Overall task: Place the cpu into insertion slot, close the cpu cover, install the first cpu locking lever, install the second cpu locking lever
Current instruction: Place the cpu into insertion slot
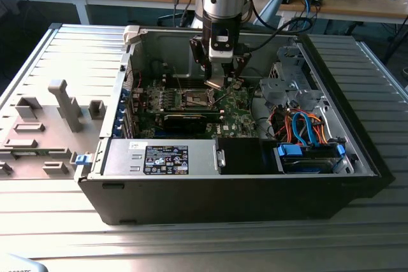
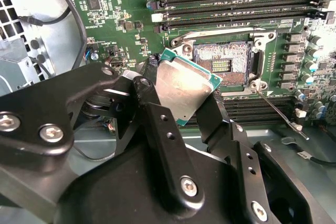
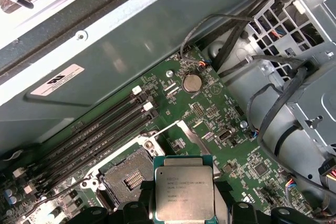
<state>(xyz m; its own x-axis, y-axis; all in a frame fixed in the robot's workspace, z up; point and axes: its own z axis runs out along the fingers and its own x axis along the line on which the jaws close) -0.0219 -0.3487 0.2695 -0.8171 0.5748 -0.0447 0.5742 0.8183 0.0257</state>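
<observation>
Ribbed grey metal forms the surface (image 1: 191, 246) that carries an open computer case (image 1: 255, 202), with cluttered wooden worktops (image 1: 370, 7) behind. Well off to the exterior view's left of the insertion slot (image 1: 194, 99), outside the case, grey moulded blocks (image 1: 64, 109) sit on the surface. Inside the case the slot is set in a green circuit board (image 1: 239, 122), and a black-and-white labelled box (image 1: 166, 159) lies nearer the camera than the slot. In both wrist views the slot (image 2: 220, 64) (image 3: 128, 177) is uncovered, its dark centre exposed, with the cpu cover (image 3: 186, 135) swung up off it. A thin metal rod (image 2: 278, 109) runs out from one corner of the slot. Just to the exterior view's right of the slot the claw (image 1: 220, 81) hangs over the board, its black fingers (image 2: 157, 124) pinching the cpu (image 2: 184, 85) by opposite edges. The cpu is held tilted beside the slot, not seated in it. Far to the exterior view's right of the slot, blue and orange cables (image 1: 306, 125) lie by a metal drive cage (image 1: 284, 78).
</observation>
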